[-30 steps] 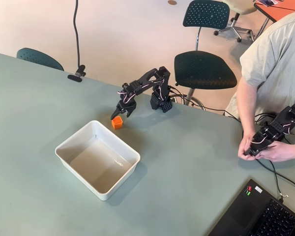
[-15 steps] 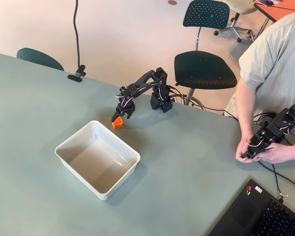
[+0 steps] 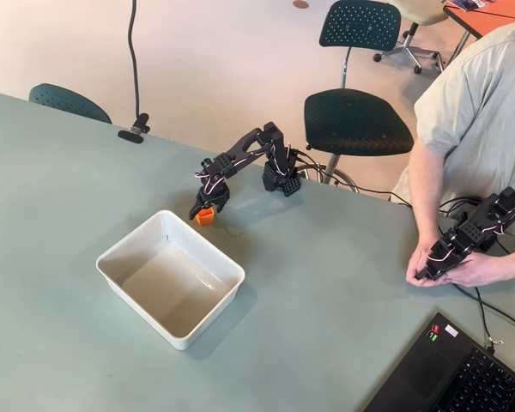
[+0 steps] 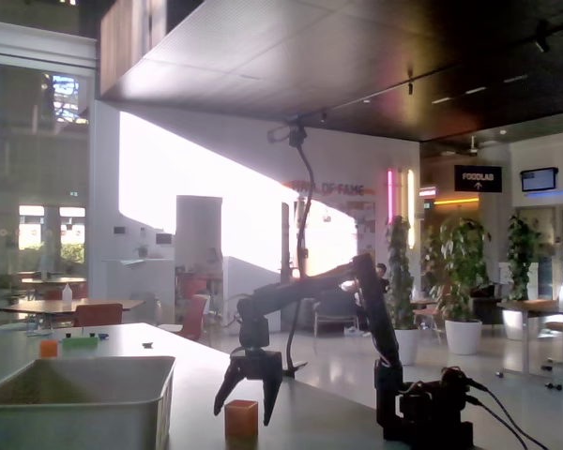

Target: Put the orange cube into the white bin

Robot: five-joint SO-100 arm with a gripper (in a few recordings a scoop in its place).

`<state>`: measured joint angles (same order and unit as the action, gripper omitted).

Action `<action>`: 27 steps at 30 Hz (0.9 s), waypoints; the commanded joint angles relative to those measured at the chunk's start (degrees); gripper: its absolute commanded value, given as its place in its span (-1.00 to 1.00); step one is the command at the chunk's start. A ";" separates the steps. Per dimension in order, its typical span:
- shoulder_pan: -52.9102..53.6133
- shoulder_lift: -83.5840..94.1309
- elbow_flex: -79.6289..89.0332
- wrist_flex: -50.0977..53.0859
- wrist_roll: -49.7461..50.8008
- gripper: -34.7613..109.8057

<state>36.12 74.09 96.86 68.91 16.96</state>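
Note:
The orange cube point(image 3: 206, 217) point(image 4: 241, 419) rests on the pale green table just beyond the far corner of the white bin point(image 3: 120, 249) point(image 4: 75, 408). My black gripper point(image 3: 202, 209) point(image 4: 244, 411) hangs over the cube, open. In the fixed view its two fingers come down on either side of the cube, tips near the cube's upper half, with small gaps to its faces. The bin is a shallow white tub with nothing inside it.
My arm's base point(image 3: 281, 178) stands near the table's far edge. A person point(image 3: 472, 129) sits at the right, and a laptop point(image 3: 463, 373) lies at the bottom right corner. A black clamp with a cable point(image 3: 135, 133) grips the far edge at left.
The arm has stretched further out and the gripper has moved left and down, from beside the cube to straddling it. The cube has not moved.

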 commanded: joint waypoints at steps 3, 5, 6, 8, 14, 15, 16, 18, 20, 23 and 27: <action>0.00 0.53 -1.76 0.00 -0.26 0.13; 0.00 1.14 -1.76 -0.09 -0.26 0.04; 0.00 1.14 -1.85 -0.09 -0.26 0.01; 0.09 1.14 -1.85 -0.18 -0.26 -0.03; 0.35 0.97 -1.76 -0.18 -0.35 -0.04; 0.35 0.97 -1.76 -0.18 -0.35 -0.05; 0.44 0.97 -1.76 -0.18 -0.35 -0.05; 0.53 0.88 -1.76 -0.18 -0.35 -0.05; 0.53 0.62 -1.76 -0.18 -0.35 -0.05; 0.44 0.44 -1.76 -0.18 -0.35 -0.05; 0.18 0.44 -1.76 -0.18 -0.35 -0.05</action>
<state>36.39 74.09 96.86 68.82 16.88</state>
